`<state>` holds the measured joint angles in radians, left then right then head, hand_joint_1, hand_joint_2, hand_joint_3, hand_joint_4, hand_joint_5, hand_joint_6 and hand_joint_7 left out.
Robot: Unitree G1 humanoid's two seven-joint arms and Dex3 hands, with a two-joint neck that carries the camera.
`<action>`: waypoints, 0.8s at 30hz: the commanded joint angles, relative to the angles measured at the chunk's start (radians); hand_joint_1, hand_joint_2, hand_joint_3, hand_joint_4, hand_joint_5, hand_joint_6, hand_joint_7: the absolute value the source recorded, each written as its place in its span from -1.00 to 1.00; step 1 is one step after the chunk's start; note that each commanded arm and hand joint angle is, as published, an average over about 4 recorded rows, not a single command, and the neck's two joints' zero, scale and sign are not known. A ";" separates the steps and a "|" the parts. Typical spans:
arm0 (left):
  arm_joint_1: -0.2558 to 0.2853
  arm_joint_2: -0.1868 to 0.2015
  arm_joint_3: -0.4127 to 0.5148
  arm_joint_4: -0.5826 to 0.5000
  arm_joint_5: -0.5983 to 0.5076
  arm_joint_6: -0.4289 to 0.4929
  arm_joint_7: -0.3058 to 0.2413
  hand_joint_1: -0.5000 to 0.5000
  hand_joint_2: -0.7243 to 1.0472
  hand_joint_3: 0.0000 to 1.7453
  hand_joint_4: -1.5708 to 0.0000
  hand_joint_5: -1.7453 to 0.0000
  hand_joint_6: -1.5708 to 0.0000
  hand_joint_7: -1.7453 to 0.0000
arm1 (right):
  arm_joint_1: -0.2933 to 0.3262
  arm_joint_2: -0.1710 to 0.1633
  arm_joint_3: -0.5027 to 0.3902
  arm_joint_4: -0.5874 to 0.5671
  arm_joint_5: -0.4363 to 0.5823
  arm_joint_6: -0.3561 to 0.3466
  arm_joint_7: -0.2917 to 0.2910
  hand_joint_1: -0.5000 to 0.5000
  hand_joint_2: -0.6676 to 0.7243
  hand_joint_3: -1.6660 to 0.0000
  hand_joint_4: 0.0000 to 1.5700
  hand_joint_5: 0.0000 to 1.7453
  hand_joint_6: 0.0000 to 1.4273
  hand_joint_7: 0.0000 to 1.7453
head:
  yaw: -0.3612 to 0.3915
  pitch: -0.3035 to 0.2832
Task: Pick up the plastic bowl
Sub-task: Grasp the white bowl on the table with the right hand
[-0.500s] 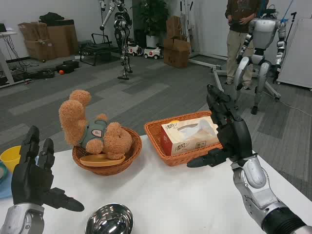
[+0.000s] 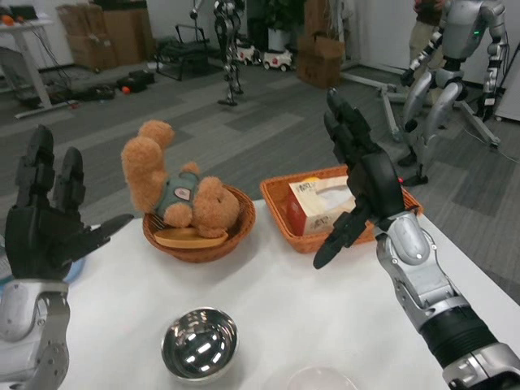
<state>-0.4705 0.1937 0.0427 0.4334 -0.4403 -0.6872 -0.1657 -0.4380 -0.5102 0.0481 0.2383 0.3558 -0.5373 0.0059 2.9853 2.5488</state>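
Clear plastic shows only as a curved rim at 6 o'clock on the white worktop [image 2: 325, 317]: the plastic bowl [image 2: 315, 379], beside a steel bowl [image 2: 200, 343] (nothing visible inside). A round wicker basket [image 2: 203, 236] at 11 o'clock holds a teddy bear [image 2: 175, 193]; the rectangular wicker basket [image 2: 280, 203] holds a tissue box [image 2: 323, 203]. The left hand [image 2: 45, 223] and right hand [image 2: 357, 175] are raised with fingers spread, holding nothing.

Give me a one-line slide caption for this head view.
Left robot hand and right robot hand raised open over a table with teddy bear and steel bowl.
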 commanded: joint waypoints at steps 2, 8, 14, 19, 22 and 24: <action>0.007 0.004 0.006 0.005 0.009 0.001 -0.001 -1.00 0.50 -1.00 1.00 1.00 1.00 1.00 | -0.001 0.001 -0.004 0.002 0.008 0.003 -0.001 -0.92 0.64 1.00 -1.00 -1.00 -1.00 -1.00 | 0.002 0.000; 0.009 0.004 0.005 0.005 0.009 0.001 -0.001 -1.00 0.50 -1.00 1.00 1.00 1.00 1.00 | 0.002 0.001 -0.004 -0.002 0.009 0.003 -0.001 -0.92 0.64 1.00 -1.00 -1.00 -1.00 -1.00 | 0.005 0.003; 0.014 0.004 0.005 0.004 0.008 0.001 -0.001 -1.00 0.50 -1.00 1.00 1.00 1.00 1.00 | 0.005 0.001 -0.002 -0.007 0.009 0.003 -0.001 -0.92 0.64 1.00 -1.00 -1.00 -1.00 -1.00 | 0.007 0.001; 0.021 0.004 0.006 0.002 0.008 0.001 -0.001 -1.00 0.50 -1.00 1.00 1.00 1.00 1.00 | 0.008 0.001 0.000 -0.008 0.011 0.003 0.000 -0.92 0.64 1.00 -1.00 -1.00 -1.00 -1.00 | 0.013 -0.010; 0.023 0.004 0.007 0.001 0.008 0.001 -0.001 -1.00 0.50 -1.00 1.00 1.00 1.00 1.00 | 0.008 0.001 0.003 -0.008 0.010 0.003 -0.001 -0.92 0.64 1.00 -1.00 -1.00 -1.00 -1.00 | 0.017 -0.027; 0.026 0.004 0.008 0.001 0.008 0.001 -0.001 -1.00 0.45 -1.00 1.00 1.00 1.00 1.00 | 0.008 0.001 0.006 -0.008 0.009 0.003 0.000 -0.90 0.64 1.00 -1.00 -1.00 -1.00 -1.00 | 0.021 -0.048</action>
<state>-0.4615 0.1947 0.0424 0.4332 -0.4404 -0.6870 -0.1657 -0.4378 -0.5102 0.0517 0.2374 0.3585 -0.5373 0.0060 3.0044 2.5100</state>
